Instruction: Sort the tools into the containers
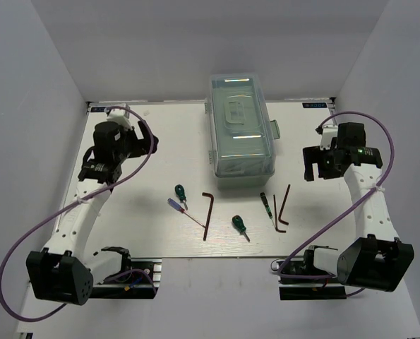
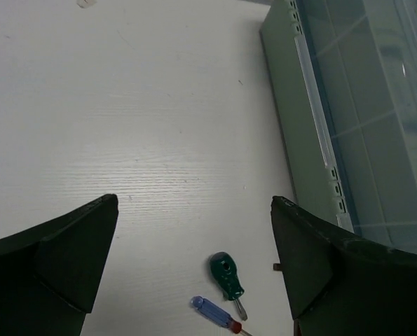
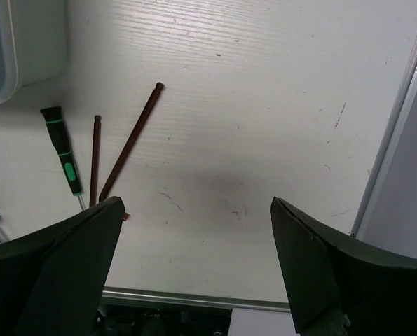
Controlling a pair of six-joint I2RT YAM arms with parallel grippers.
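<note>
The mint-green toolbox stands shut at the back middle, its translucent lid down. In front lie a stubby green screwdriver, a blue/red screwdriver, a hex key, a second green screwdriver, a thin black-green screwdriver and two hex keys. My left gripper is open and empty above the table, left of the box. The left wrist view shows the green screwdriver and the blue one below it. My right gripper is open and empty right of the box; its wrist view shows the two hex keys.
The toolbox's side wall fills the right of the left wrist view. The table's near metal edge and right rim show in the right wrist view. White walls enclose the table on three sides.
</note>
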